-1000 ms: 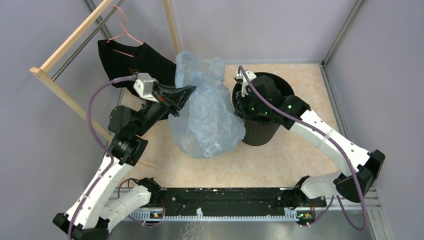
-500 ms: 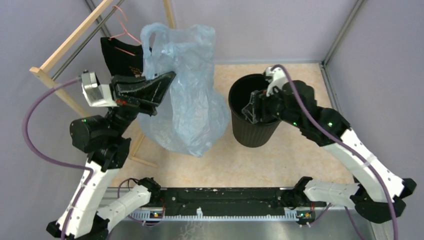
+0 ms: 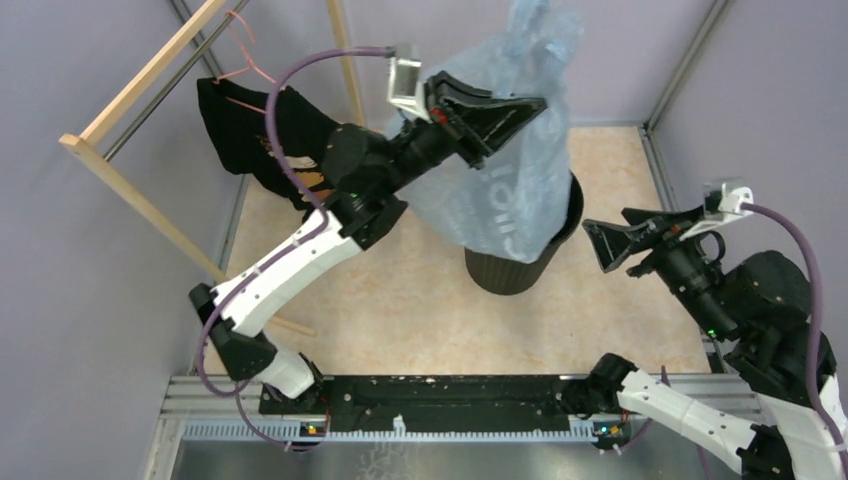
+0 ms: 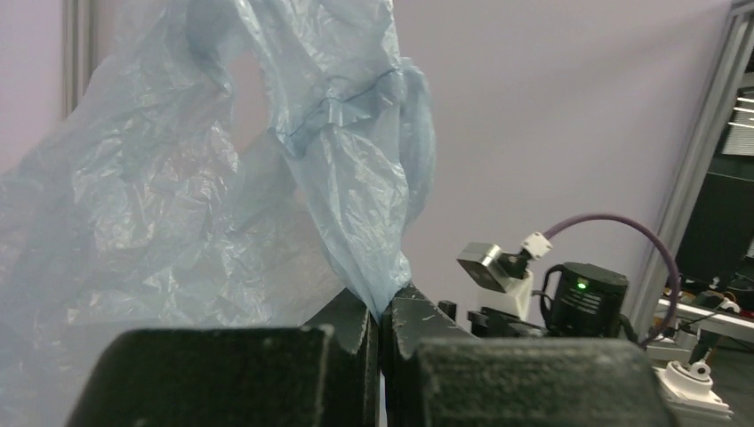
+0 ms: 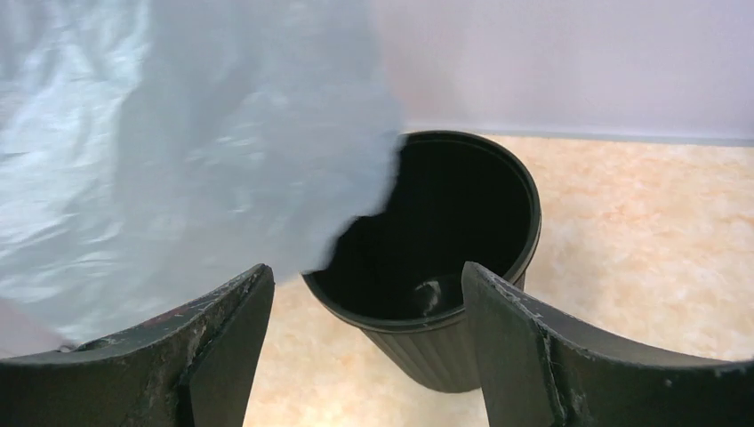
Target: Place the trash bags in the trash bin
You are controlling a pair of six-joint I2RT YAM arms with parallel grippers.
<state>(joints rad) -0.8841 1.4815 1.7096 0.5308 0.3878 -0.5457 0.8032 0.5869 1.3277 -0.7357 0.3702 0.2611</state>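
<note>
bag (image 3: 520, 190) — pale blue, bin (image 3: 505, 272) — black

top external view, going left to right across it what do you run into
wooden rack -> black T-shirt -> trash bag -> right end effector

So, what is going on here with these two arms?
The left arm's fingers are shut on the pale-blue trash bag and hold it high above the black trash bin, with its lower end hanging over the bin's mouth. The right arm's fingers are open and empty, off to the right of the bin. The bag is not yet down inside.
</note>
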